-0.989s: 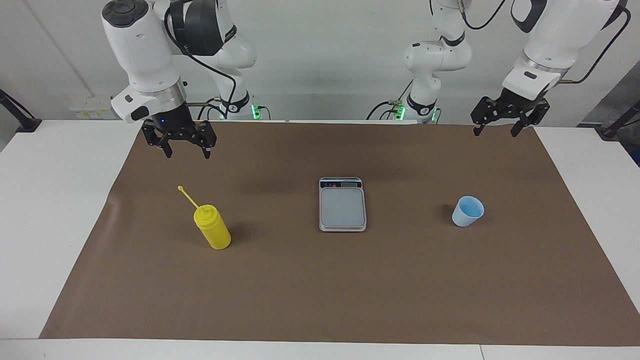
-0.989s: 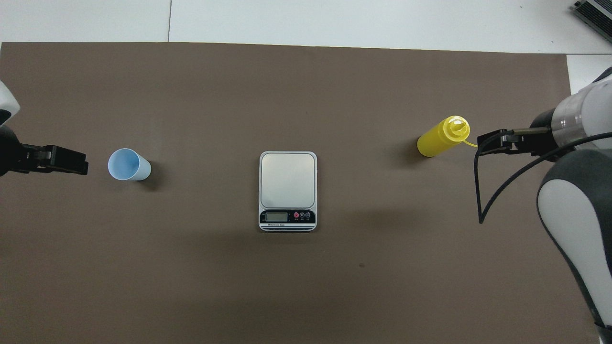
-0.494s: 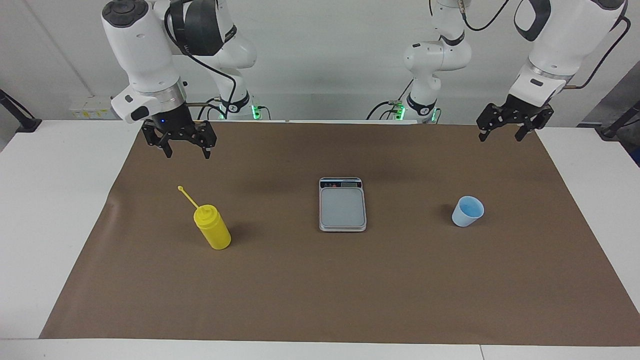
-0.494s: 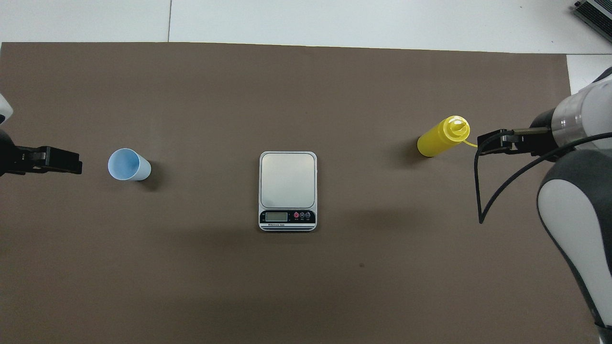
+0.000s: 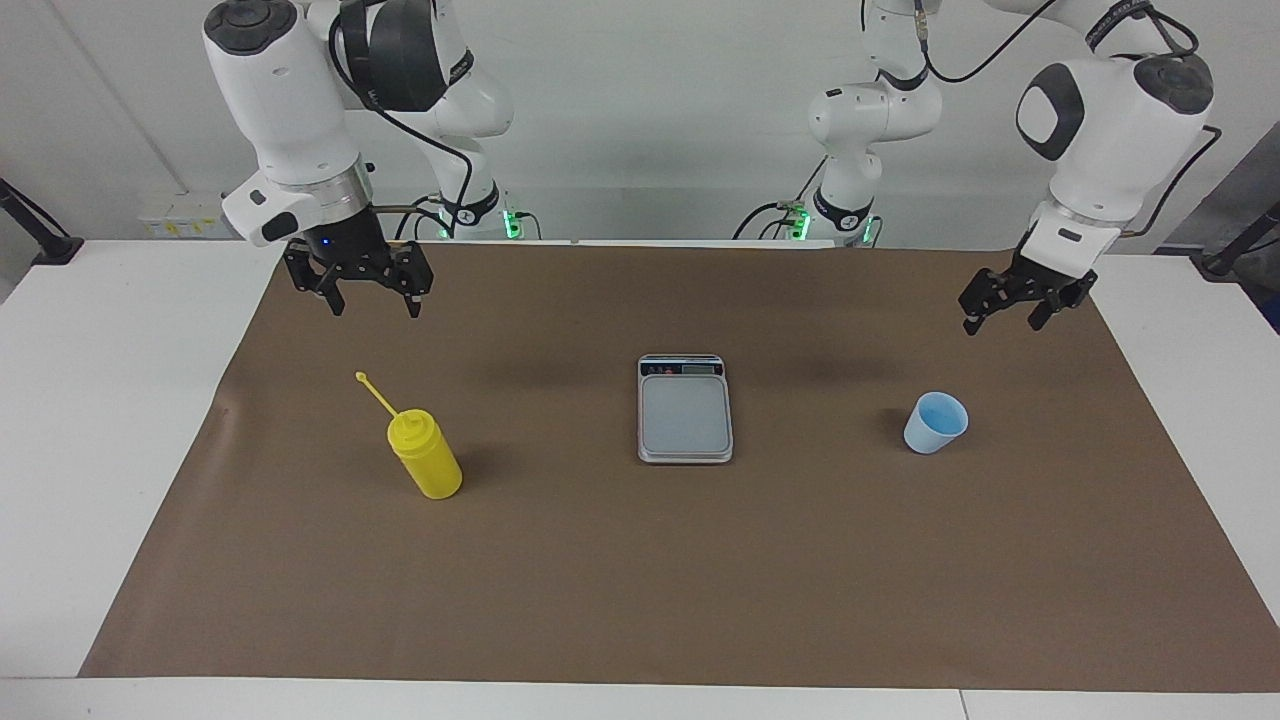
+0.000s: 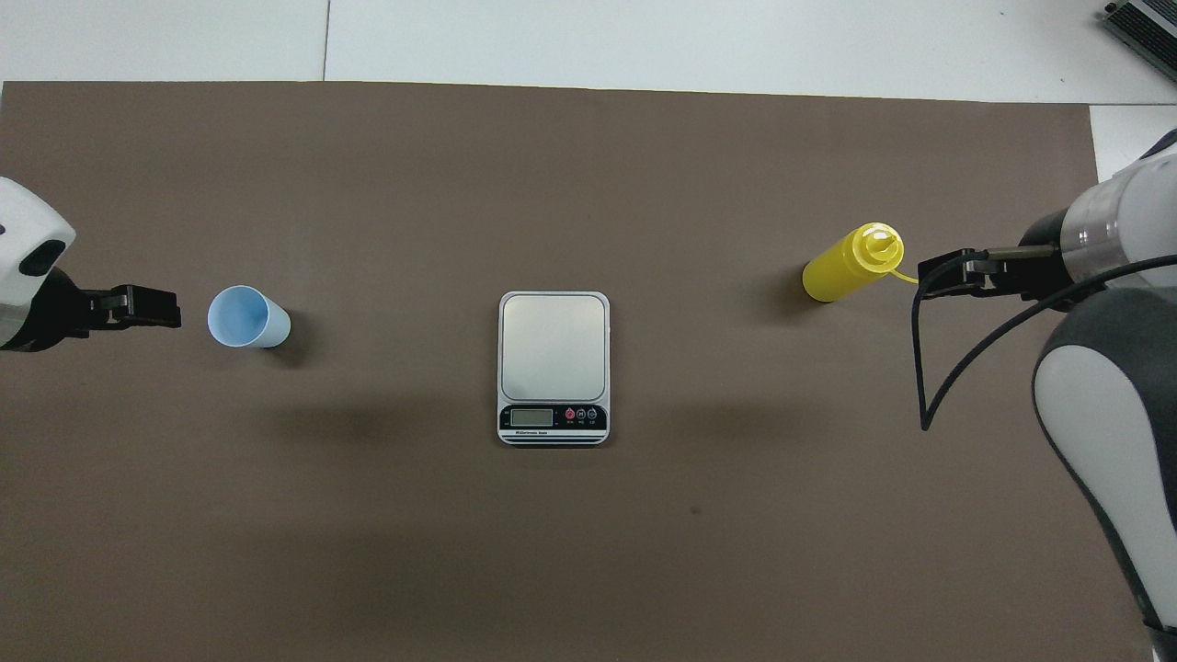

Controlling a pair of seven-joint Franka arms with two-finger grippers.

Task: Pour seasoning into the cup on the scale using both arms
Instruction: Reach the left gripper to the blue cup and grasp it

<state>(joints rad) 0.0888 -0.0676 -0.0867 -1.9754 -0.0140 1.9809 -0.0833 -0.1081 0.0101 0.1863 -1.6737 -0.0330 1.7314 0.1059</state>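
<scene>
The yellow seasoning bottle [image 5: 425, 458] stands upright on the mat toward the right arm's end, its tether strap sticking up; it also shows in the overhead view [image 6: 851, 264]. The light blue cup [image 5: 936, 422] stands upright and empty toward the left arm's end [image 6: 246, 317]. The scale [image 5: 685, 412] lies between them with nothing on it [image 6: 554, 354]. My right gripper [image 5: 375, 309] hangs open and empty above the mat by the bottle [image 6: 924, 280]. My left gripper [image 5: 1003, 325] [image 6: 173, 308] is open and empty, raised above the mat by the cup.
A brown mat [image 5: 640, 580] covers most of the white table [image 5: 110, 400]. The scale's display end points toward the robots. A black cable [image 6: 919, 368] loops off the right arm's wrist.
My left gripper has come down and moved toward the cup, with its wrist turned. The right arm, bottle, cup and scale have not moved.
</scene>
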